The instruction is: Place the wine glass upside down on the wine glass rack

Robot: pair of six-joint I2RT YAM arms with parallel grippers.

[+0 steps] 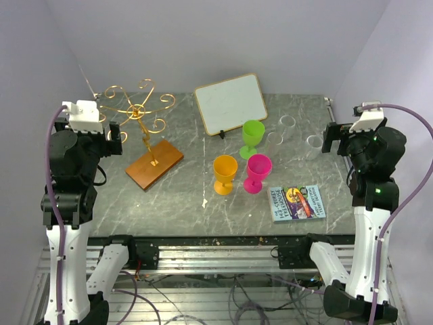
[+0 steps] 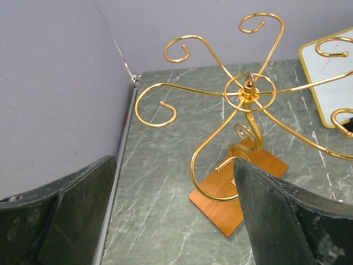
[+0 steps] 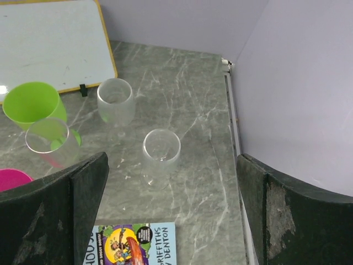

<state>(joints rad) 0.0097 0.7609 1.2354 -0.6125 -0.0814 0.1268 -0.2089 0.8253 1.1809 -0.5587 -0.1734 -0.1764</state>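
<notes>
The wine glass rack (image 1: 139,112) is a gold wire stand with curled arms on a brown wooden base (image 1: 154,164), at the table's back left. In the left wrist view the rack (image 2: 246,91) fills the middle, empty. Three clear wine glasses stand upright at the back right; the nearest wine glass (image 3: 161,150) (image 1: 314,142) is just ahead of my right gripper (image 3: 171,215), which is open and empty. My left gripper (image 2: 174,221) (image 1: 115,135) is open beside the rack, one curled arm close to its right finger (image 2: 292,221).
Green (image 1: 252,135), orange (image 1: 224,172) and pink (image 1: 257,172) plastic goblets stand mid-table. A small whiteboard (image 1: 231,103) leans at the back. A colourful book (image 1: 298,202) lies near the front right. Walls close in on both sides.
</notes>
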